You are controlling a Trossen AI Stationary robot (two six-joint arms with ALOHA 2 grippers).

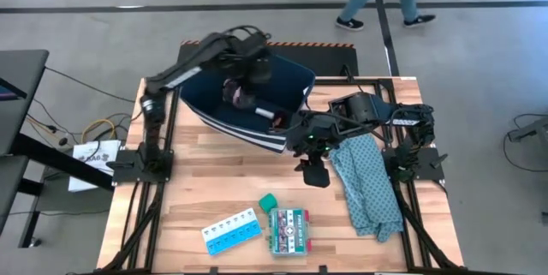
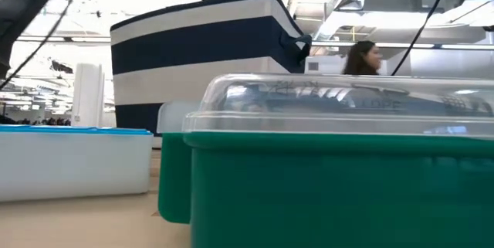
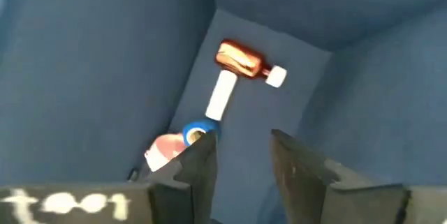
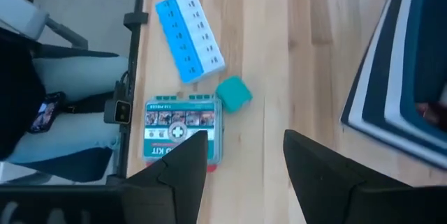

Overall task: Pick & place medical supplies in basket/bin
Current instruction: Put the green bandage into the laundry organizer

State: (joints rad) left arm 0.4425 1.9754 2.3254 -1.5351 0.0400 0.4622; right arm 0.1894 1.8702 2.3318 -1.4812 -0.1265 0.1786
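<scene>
Wooden table (image 1: 214,181) carries a box (image 4: 180,130) lettered "KIT"; both the left gripper (image 3: 241,158) and right gripper (image 4: 241,155) gape empty.

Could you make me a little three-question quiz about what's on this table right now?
1. True or false: the left gripper hangs open inside the bin.
2. Which lies beside the pill organizer on the table? A) first-aid box B) bottle C) blue tape
3. Fill in: the right gripper hovers over bare ____, holding nothing.

Key: 1 true; 2 A (the bottle and tape are already in the bin); 3 wood.
</scene>
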